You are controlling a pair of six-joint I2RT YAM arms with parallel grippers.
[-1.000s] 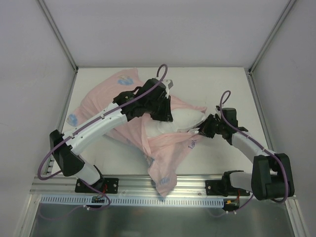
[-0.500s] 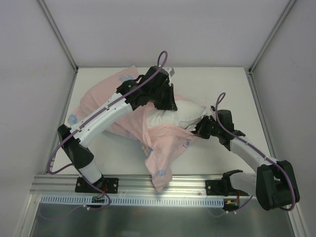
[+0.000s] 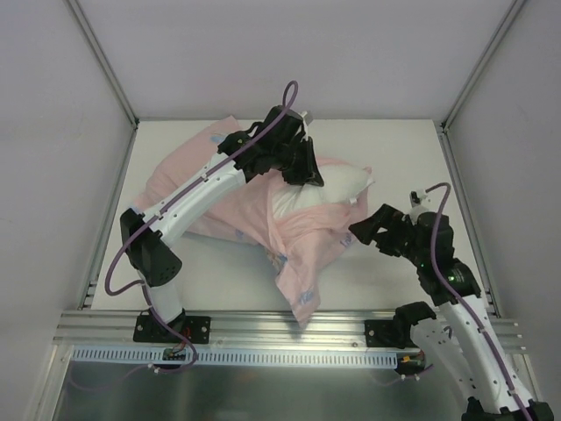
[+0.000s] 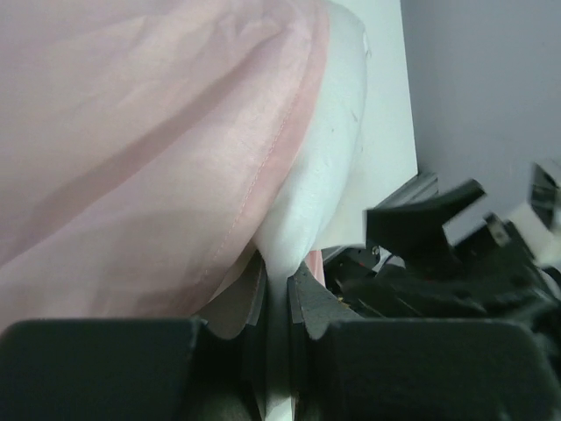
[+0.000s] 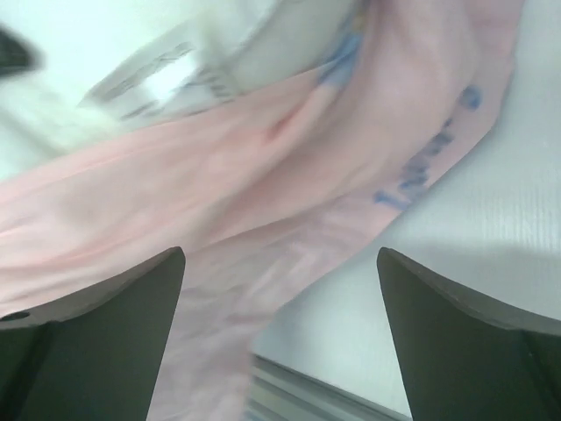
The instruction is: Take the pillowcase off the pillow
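Right wrist view: blue marks (image 5: 422,178) on pillowcase (image 5: 263,175) blurred, unreadable.

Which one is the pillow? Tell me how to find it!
Look at the white table, in the middle, where a big heap of pink pillowcase lies. Poking out of the heap's far right end is the pillow, pinched by the left hand. It is plump and plain white, while the cloth around it is thin and pink with blue marks.
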